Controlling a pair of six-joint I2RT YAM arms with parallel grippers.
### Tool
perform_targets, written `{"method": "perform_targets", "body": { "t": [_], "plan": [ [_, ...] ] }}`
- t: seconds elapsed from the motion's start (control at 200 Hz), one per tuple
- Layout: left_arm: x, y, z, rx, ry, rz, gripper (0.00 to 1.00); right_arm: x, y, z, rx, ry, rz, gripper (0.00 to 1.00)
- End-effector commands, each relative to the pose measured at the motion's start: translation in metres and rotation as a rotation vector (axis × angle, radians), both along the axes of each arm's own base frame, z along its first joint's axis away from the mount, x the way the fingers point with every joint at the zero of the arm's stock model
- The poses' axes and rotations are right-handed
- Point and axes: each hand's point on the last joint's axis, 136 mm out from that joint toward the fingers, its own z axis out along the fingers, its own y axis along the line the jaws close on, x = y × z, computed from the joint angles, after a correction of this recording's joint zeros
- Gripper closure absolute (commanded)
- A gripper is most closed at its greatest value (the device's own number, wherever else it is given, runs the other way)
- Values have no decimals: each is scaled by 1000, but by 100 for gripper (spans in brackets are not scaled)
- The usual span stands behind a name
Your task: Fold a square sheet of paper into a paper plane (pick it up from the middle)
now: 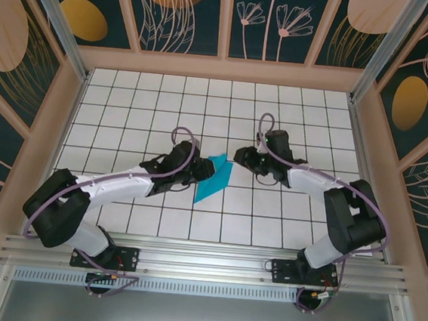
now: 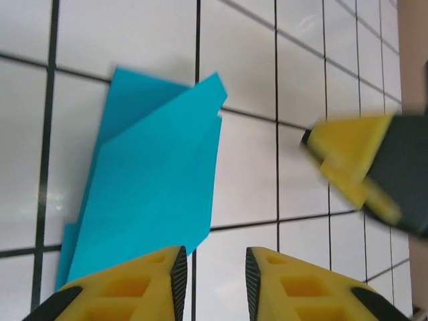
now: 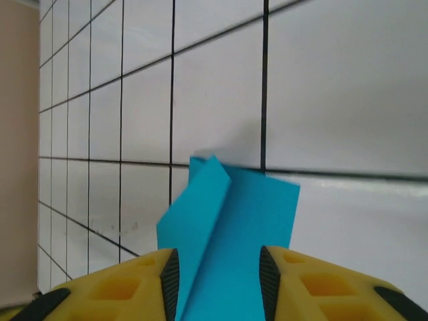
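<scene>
Across the middle of the frame, the white tiled table [image 1: 128, 107] carries everything. Both arms reach inward, the left arm [image 1: 113, 185] from the lower left and the right arm [image 1: 325, 188] from the lower right. Dead centre lies the teal-blue paper [image 1: 214, 179], folded into a creased, pointed shape, flat on the tiles! The left gripper [image 1: 196, 172] sits just beside its left edge, jaws parted and released, bare tile between the yellow fingers [image 2: 154, 271]. The right gripper [image 3: 219, 257] hovers at the paper's upper end, jaws apart, clamping nothing.
</scene>
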Motion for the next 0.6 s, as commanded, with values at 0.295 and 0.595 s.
{"method": "perform_targets", "body": {
  "t": [0.295,0.595],
  "plan": [
    [-2,40,-58,345,78,-8,62,-49,18,-27,82,137,36,51],
    [-3,36,-78,364,117,-32,62,-46,28,-42,74,199,20,54]
  ]
}}
